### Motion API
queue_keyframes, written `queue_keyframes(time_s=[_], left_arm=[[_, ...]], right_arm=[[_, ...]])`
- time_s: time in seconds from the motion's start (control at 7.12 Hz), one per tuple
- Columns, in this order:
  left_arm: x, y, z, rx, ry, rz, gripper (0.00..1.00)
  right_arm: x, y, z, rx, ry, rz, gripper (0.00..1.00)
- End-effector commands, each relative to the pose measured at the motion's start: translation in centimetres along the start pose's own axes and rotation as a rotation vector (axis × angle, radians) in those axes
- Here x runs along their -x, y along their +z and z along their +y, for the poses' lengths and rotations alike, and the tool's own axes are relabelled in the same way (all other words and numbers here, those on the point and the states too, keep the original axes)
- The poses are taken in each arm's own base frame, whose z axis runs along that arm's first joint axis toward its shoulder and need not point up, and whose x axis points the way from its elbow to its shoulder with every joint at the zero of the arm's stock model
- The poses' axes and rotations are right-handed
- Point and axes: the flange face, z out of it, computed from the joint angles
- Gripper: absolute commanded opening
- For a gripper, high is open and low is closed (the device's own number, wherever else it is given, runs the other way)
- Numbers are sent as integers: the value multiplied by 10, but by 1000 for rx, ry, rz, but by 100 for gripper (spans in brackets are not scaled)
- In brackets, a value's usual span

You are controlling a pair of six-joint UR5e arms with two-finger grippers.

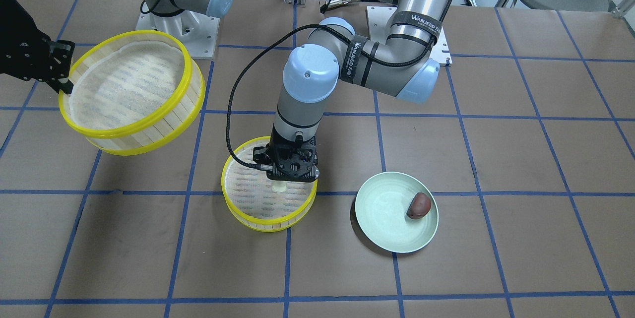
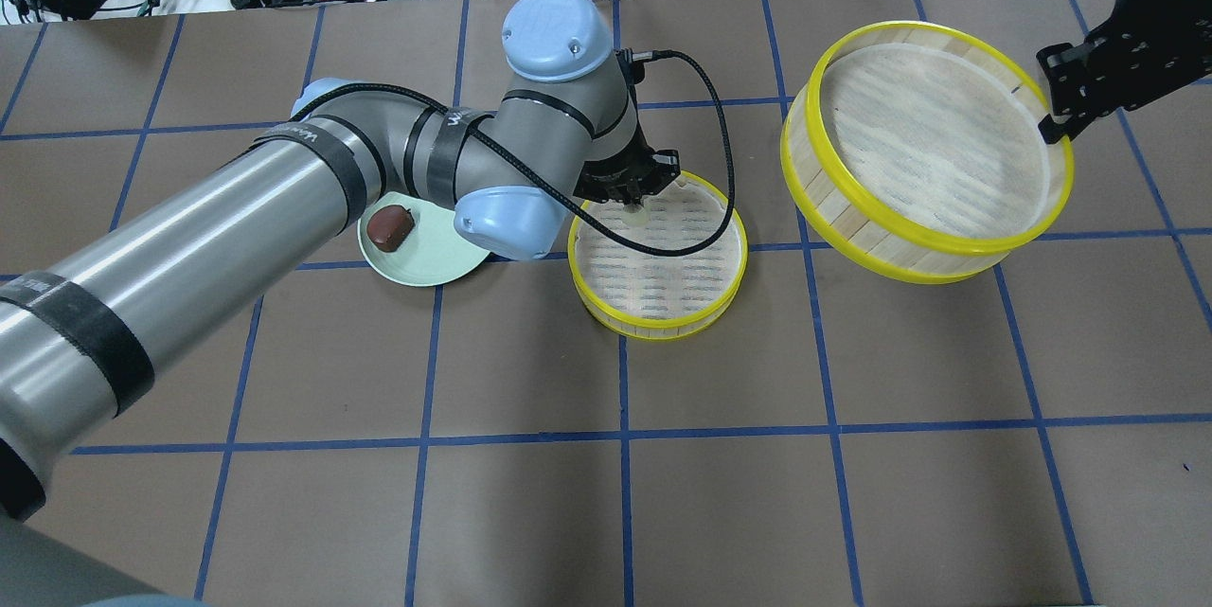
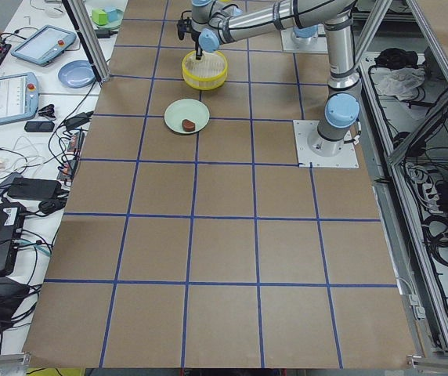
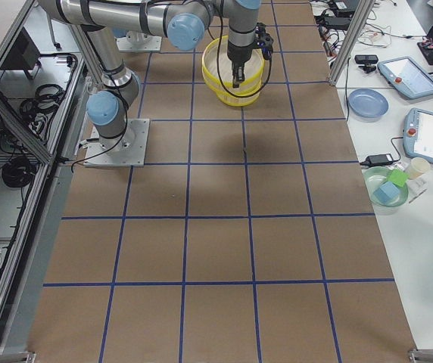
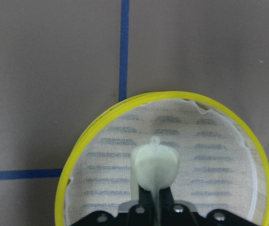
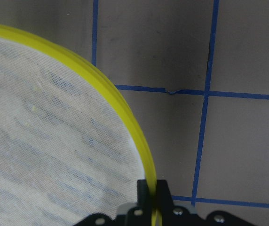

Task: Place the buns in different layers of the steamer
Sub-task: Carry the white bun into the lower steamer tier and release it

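Brown tabletop (image 1: 496, 258), blue lines. Arm strap (image 1: 415, 19) says "WANJEED". Left hand (image 5: 155, 190) pinches cream bun (image 5: 155, 162) over low tray (image 2: 663, 328); wrist view shows it best. Right hand (image 6: 152, 188) grips rim of tilted tray (image 1: 149, 124). Brown bun (image 1: 419, 206) on plate (image 1: 382, 219).

matt brown paper table cover (image 1: 521, 159), wood-slat steamer trays (image 1: 144, 140) with glossy yellow rims, smooth green plate (image 1: 382, 209)

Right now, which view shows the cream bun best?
Left wrist: the cream bun fills centre frame, gripped by the left hand over the steamer tray. Front and overhead show a sliver; side views hide it.
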Motion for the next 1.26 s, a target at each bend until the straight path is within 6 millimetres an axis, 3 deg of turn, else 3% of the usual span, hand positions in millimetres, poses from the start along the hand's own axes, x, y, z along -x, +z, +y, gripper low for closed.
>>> queue_keyframes(time_s=[0.0,0.56,0.84,1.12], left_arm=[[-3,2,4,8,0,2,100],[-4,1,3,6,0,8,100],[-4,0,3,4,0,9,100],[6,-20,-7,-31,5,-5,100]], right_arm=[[1,0,0,4,-1,-2,0],[1,5,4,38,-4,-1,0],[-5,20,-11,50,-11,1,0],[-11,31,-24,48,-20,42,0]])
